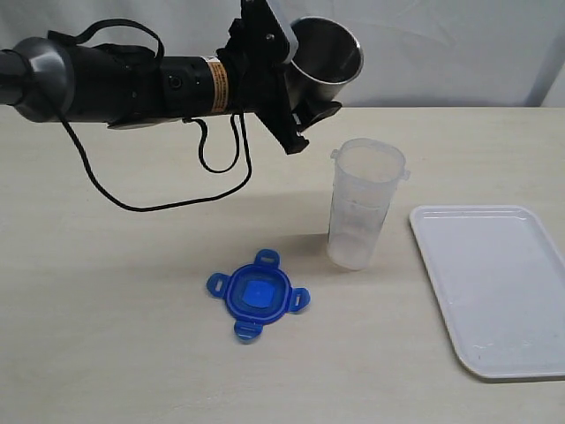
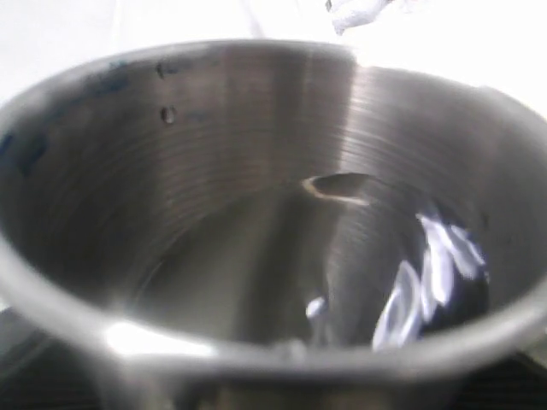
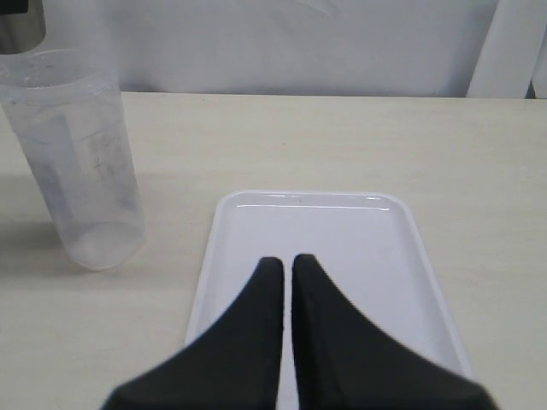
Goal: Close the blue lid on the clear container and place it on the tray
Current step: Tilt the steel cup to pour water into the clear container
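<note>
The clear container [image 1: 364, 203] stands upright and open on the table, left of the white tray [image 1: 494, 283]. The blue lid [image 1: 258, 295] lies flat on the table, in front and to the left of the container. My left gripper [image 1: 305, 93] hangs high above the table, shut on a grey steel cup [image 1: 325, 60] that is tipped on its side. That cup's inside [image 2: 256, 213] fills the left wrist view. My right gripper [image 3: 287, 261] is shut and holds nothing, held back in front of the tray [image 3: 342, 231], with the container [image 3: 81, 158] to one side.
A black cable [image 1: 177, 190] hangs from the left arm and loops down over the table. A white backdrop stands behind the table's far edge.
</note>
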Robot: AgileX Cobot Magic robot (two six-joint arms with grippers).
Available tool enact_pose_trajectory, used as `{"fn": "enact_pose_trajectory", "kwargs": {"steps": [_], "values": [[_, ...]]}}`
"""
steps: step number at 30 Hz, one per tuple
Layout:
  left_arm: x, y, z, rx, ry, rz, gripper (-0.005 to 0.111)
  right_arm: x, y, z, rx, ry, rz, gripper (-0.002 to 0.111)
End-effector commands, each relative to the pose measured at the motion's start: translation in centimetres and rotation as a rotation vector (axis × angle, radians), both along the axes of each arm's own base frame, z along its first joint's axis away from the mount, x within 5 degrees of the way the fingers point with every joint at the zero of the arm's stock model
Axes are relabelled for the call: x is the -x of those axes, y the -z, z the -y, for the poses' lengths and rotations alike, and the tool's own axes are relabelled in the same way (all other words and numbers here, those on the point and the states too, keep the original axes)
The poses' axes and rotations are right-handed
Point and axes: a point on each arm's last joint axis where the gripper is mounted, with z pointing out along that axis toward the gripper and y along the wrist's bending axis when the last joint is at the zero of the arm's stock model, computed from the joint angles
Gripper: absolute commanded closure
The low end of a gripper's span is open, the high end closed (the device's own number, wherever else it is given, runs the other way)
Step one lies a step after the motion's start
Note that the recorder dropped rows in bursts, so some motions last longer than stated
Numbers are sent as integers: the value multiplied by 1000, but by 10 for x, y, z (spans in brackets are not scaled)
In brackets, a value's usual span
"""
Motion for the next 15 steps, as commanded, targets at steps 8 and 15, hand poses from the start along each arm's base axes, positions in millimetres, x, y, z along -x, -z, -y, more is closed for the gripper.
{"fn": "enact_pose_trajectory", "kwargs": {"steps": [8, 15], "values": [[12, -10, 25, -145, 62, 137, 107, 0, 1, 0, -2, 3, 5, 104], [12, -10, 25, -197, 83, 195, 107, 0, 1, 0, -2, 3, 5, 104]]}}
